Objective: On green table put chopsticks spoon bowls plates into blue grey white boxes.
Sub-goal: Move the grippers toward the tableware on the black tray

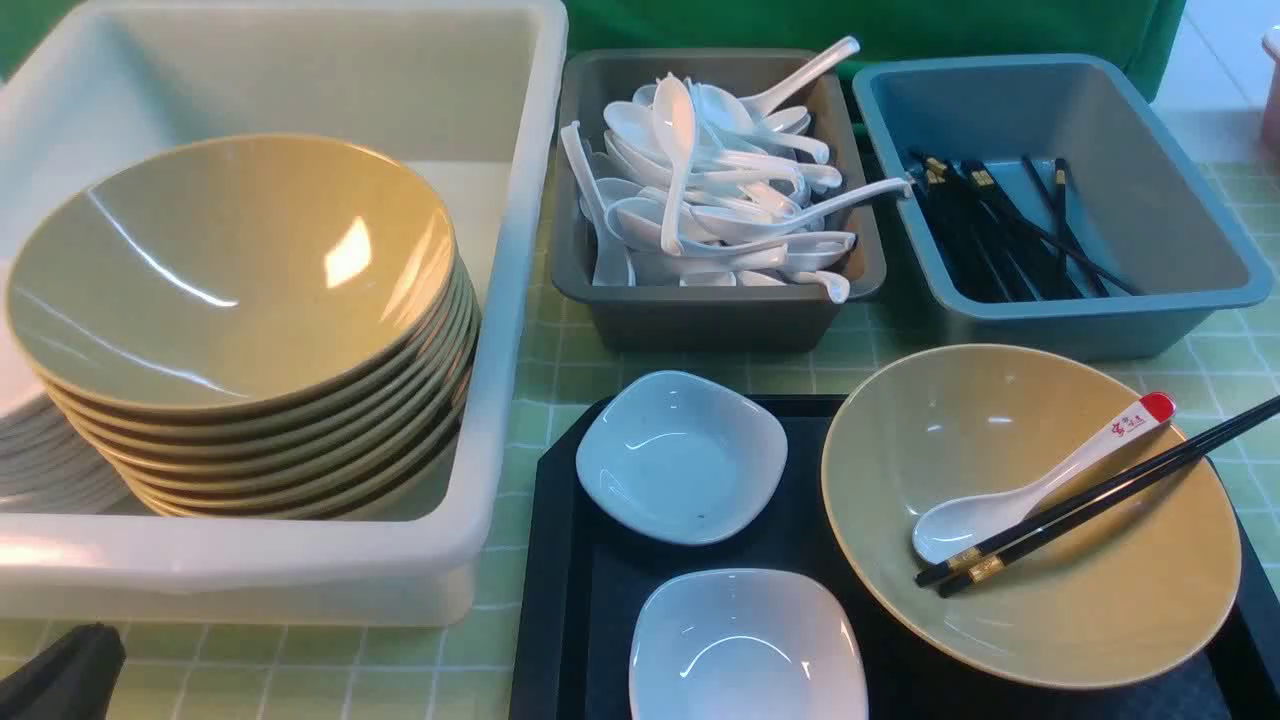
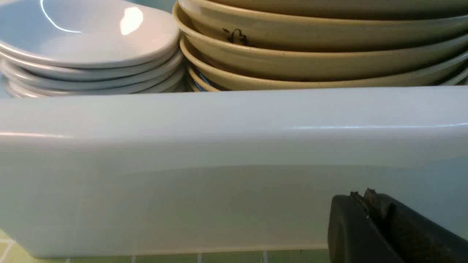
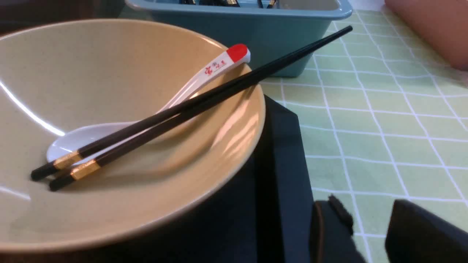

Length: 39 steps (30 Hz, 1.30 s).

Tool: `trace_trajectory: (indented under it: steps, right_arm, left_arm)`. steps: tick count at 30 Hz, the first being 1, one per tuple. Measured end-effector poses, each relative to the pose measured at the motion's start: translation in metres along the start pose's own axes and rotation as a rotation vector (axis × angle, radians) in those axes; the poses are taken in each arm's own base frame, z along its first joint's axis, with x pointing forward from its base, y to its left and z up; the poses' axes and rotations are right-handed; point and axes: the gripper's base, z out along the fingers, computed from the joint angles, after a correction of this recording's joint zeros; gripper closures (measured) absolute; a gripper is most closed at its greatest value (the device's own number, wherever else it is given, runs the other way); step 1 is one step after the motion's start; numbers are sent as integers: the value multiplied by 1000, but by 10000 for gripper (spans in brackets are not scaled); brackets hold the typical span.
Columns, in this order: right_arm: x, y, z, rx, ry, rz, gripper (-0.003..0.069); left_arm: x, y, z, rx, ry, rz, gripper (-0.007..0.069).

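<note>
On the black tray point(image 1: 560, 600), a tan bowl point(image 1: 1100, 620) holds the red-tipped spoon point(image 1: 1040, 490) and two black chopsticks point(image 1: 1100, 500) laid across it. They also show in the right wrist view: the bowl point(image 3: 109, 73), the spoon point(image 3: 219, 67) and the chopsticks point(image 3: 204, 100). Two white plates point(image 1: 680, 455) point(image 1: 745, 645) lie on the tray. My right gripper point(image 3: 365, 202) is open and empty over the green table point(image 3: 384, 128), beside the tray's right edge. My left gripper point(image 2: 362, 194) is shut and empty, low in front of the white box point(image 2: 219, 146); its tip shows in the front view point(image 1: 60, 680).
The white box point(image 1: 500, 300) holds a stack of tan bowls point(image 1: 240, 270) and a stack of white plates point(image 2: 84, 44). The grey box point(image 1: 700, 315) holds several all-white spoons point(image 1: 700, 190). The blue box point(image 1: 1100, 320) holds several chopsticks point(image 1: 1000, 230). A pink object point(image 3: 431, 29) stands at the far right.
</note>
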Motion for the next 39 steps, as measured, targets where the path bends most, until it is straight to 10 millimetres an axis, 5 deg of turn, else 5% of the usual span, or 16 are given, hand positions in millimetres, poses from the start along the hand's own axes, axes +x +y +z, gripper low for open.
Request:
trace_trajectory:
  steps: [21,28,35,39]
  right_arm:
    - [0,0,0,0,-4,-25,419]
    - [-9,0,1,-1,-136,-27,419]
    - [-24,1,-2,-38,-314,192,419]
    - [-34,1,-6,-98,-418,401,419]
  left_arm:
    - [-14,-1,-1,21,-161,-171,626]
    - [-22,1,-3,18,-246,-246,626]
    - [-22,1,-3,12,-251,-215,626]
    - [-35,7,-7,-14,-412,-336,626]
